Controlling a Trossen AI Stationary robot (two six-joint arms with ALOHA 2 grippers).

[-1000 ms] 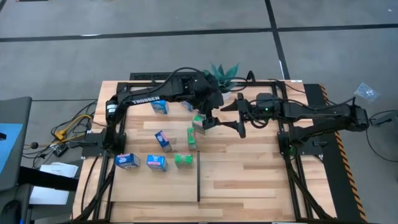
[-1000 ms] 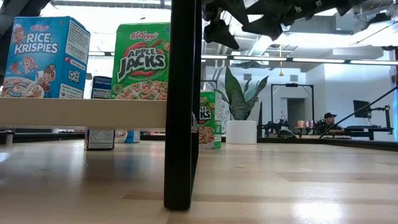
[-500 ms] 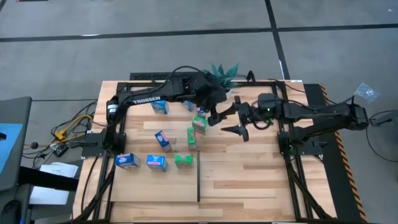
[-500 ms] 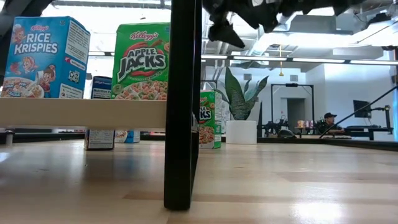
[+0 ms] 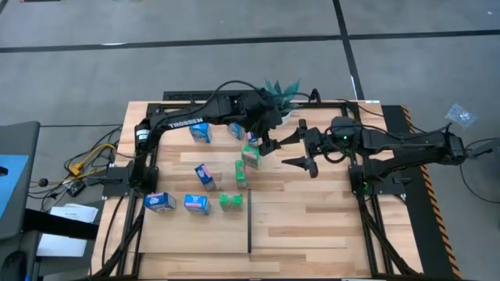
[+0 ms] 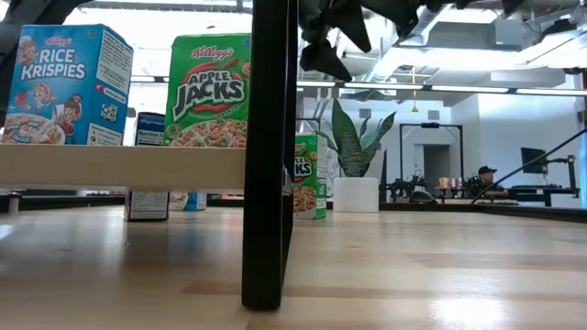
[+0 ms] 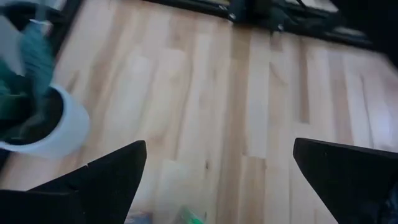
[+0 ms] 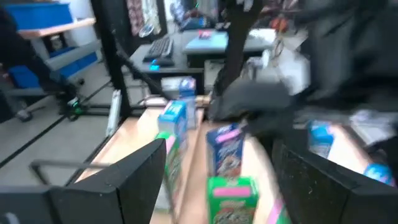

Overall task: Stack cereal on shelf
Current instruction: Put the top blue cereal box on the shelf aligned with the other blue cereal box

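Currently both grippers were held in the air over the far middle of the table, neither holding anything. The left gripper [image 5: 266, 143] was spread wide, just above and beside a green cereal box [image 5: 250, 155] standing near the potted plant [image 5: 281, 92]. The right gripper [image 5: 307, 152] was also spread apart, empty, a little to the right of that box.

Cereal was scattered: 3 boxes were lined up at the near left, 2 blue [image 5: 158, 202] [image 5: 196, 204] and 1 green [image 5: 230, 202], close to the thin black divider strip [image 5: 249, 222]. Another blue box [image 5: 205, 176] and a green one [image 5: 241, 172] were placed mid-table, and 2 more blue ones [image 5: 201, 133] [image 5: 236, 130] were partly hidden under the left arm. The shelf [image 6: 119, 166] was seen as a pale board in the low view.

For the step in hand, judged as a pick of the green box by the left gripper, the fingers should be lowered squarely over the narrow faces, kept wide until both sides are cleared, then closed without tipping it. The right gripper should be kept apart to avoid a collision.

Only the low view showed 2 boxes, 1 blue [image 6: 66, 84] and 1 green [image 6: 208, 90], resting on the raised board; from above this was not evident. The left wrist view showed bare planks, the plant's white pot [image 7: 56, 127] and a sliver of green at the edge; the box itself was barely seen. The right wrist view was blurred, with boxes [image 8: 231, 198] in a row ahead.
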